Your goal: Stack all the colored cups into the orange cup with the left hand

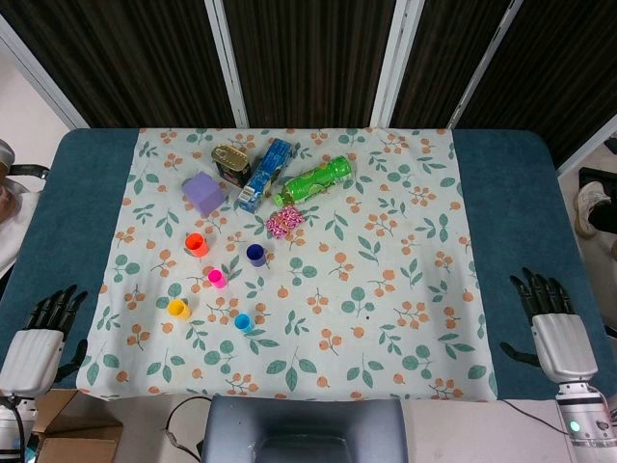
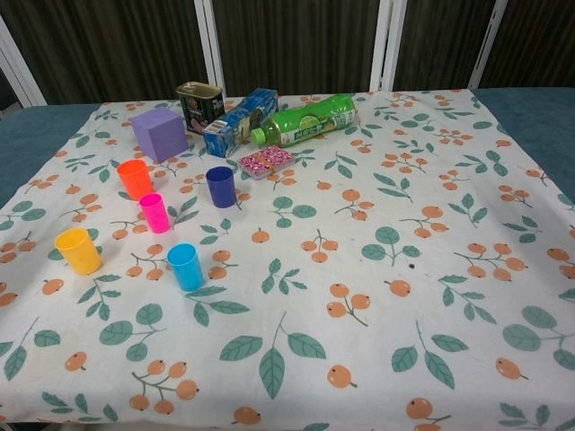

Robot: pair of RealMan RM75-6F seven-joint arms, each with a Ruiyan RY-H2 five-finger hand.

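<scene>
**Cups grouped on the left, both hands waiting at the table's edges**

We see the orange cup [image 2: 135, 179] standing upright on the left part of the floral cloth [image 1: 405, 289], just in front of the purple cube [image 2: 161, 134]. The pink cup [image 2: 154, 212] stands just beside it toward us, the dark blue cup [image 2: 220, 186] a little to its right, the yellow cup [image 2: 78, 250] nearest the cloth's left edge, and the light blue cup [image 2: 186, 266] closest to the front. All five stand apart from each other, none nested.

Behind them, along the far side, lie a tin can [image 2: 199, 106], a blue box [image 2: 240, 121], a green bottle [image 2: 305, 119] on its side and a small pink-speckled packet [image 2: 266, 162].

In the head view our left hand [image 1: 43, 323] rests over the blue table surface [image 1: 87, 193] at the front-left corner, outside the cloth's edge, fingers extended and slightly apart, holding nothing. Our right hand [image 1: 549, 309] lies likewise near the front-right corner, fingers spread, holding nothing.

Most of the cloth's right half and all its front strip lie bare of objects, and open cloth separates the left hand from the yellow cup.
</scene>
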